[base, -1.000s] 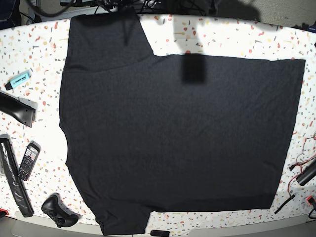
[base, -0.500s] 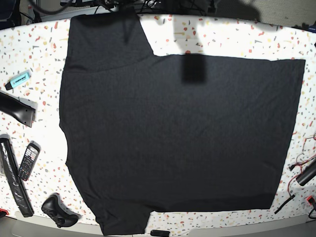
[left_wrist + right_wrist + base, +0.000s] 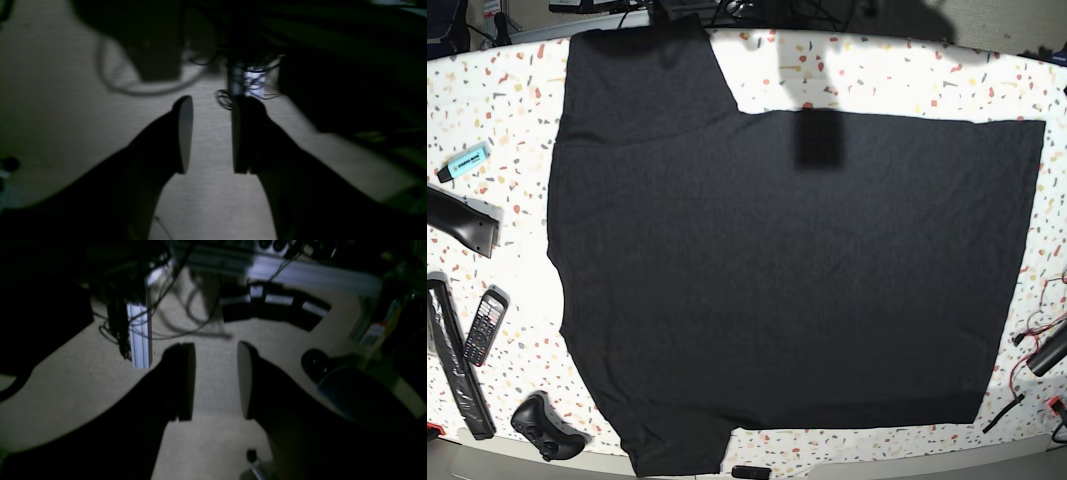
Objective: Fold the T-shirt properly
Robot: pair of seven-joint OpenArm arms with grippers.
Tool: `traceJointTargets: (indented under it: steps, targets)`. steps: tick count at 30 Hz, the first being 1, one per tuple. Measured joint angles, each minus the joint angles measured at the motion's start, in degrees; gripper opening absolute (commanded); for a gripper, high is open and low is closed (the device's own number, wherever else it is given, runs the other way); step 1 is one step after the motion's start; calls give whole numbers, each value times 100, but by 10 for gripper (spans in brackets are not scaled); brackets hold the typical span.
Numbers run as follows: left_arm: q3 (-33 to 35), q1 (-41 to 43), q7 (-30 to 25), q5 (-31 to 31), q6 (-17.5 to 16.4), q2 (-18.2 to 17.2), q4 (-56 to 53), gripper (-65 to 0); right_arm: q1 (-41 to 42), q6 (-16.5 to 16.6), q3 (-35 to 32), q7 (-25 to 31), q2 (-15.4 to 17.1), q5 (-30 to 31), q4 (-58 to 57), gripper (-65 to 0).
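The black T-shirt point(image 3: 787, 270) lies spread flat on the speckled white table point(image 3: 877, 75), plain side up. One sleeve points to the far left corner, the other to the near edge, and the hem is at the right. Neither arm shows in the base view. In the left wrist view my left gripper point(image 3: 211, 110) stands open with nothing between its fingers, over a dim carpeted floor. The right gripper point(image 3: 215, 351) is open and empty as well, above carpet and cables. The shirt is in neither wrist view.
Left of the shirt lie a blue highlighter point(image 3: 464, 161), a black handle point(image 3: 462, 220), a keypad handset point(image 3: 484, 325), a long black bar point(image 3: 452, 365) and a game controller point(image 3: 547, 428). Red and black cables point(image 3: 1039, 345) sit at the right edge. A square shadow point(image 3: 817, 140) falls on the shirt.
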Motion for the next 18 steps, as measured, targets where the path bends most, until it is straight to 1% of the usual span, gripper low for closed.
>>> traceJointTargets:
  steps: [3,6,8,10,13,18]
  targets:
    - [-7,393,107,20,22,-195,699,-465,-396,22,-7,-17,234,31,551,-455]
    - [-7,743,319,-4,7,-304,1412,-465,-756,57,-7,-149,470,444,1115,-455]
    - [4,966,398,13,-2,-352,1829,-465,-977,68,-7,-192,605,544,1491,-455]
    - [4,1182,407,2,-11,-413,2168,-465,-1202,83,-11,-295,767,544,1871,-455]
    - [2,1473,555,0,0,-614,2542,-465,-1565,59,-7,-490,1036,544,2409,-455]
    - [4,1810,723,0,-7,-946,2968,-465,-2288,44,-11,-546,1539,540,3340,-455]
